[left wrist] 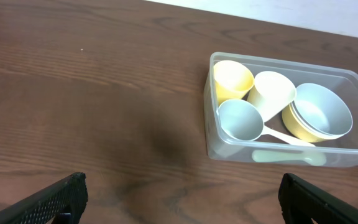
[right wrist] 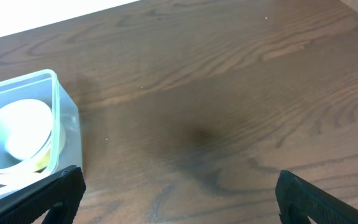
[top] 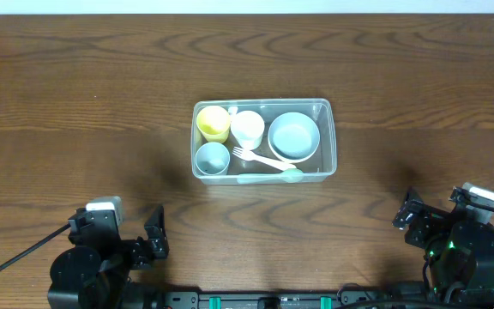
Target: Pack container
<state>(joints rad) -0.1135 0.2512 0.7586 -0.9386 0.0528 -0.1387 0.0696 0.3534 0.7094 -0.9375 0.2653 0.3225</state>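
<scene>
Clear plastic container (top: 328, 165) sits at the middle of the table (top: 75, 86) seen from overhead, holding a yellow cup (top: 213, 124), a bowl (top: 293, 136) and a fork (top: 262, 158); left wrist view: left fingers (left wrist: 55, 200) spread wide, gripping nothing, container ahead to the right; right wrist view: right fingers (right wrist: 48, 196) also wide apart, container's corner at far left.
</scene>
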